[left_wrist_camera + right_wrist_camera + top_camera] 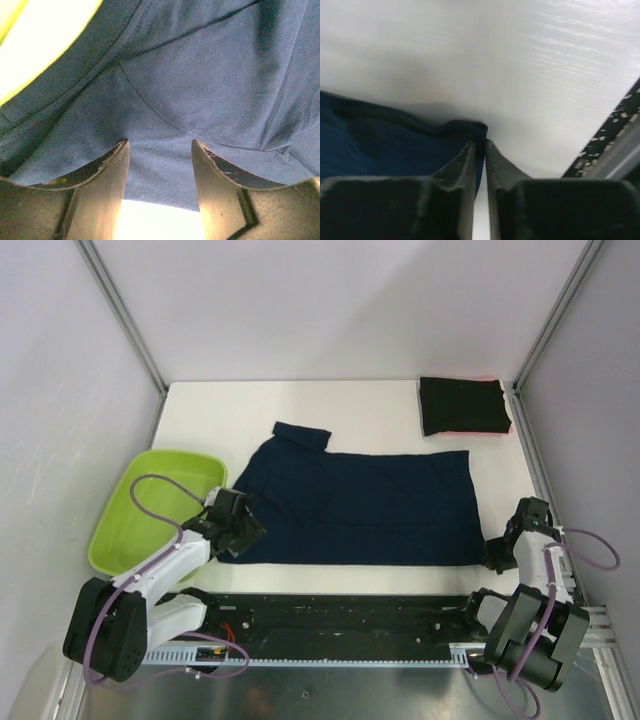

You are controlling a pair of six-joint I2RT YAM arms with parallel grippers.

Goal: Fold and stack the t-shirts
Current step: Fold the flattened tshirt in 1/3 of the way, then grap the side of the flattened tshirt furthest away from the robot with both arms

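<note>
The navy t-shirt (360, 505) lies spread flat in the middle of the table, one sleeve folded over at the top left. The black t-shirt (462, 405) lies folded at the back right, with a red-pink edge under it. My left gripper (243, 530) is open at the navy shirt's near left corner, its jaws both over the cloth. My right gripper (492, 550) is shut on the navy shirt's near right corner (470, 129).
A lime-green tub (150, 505) stands at the left, close behind my left arm. A black rail (340, 615) runs along the near edge. Enclosure walls and posts stand at both sides.
</note>
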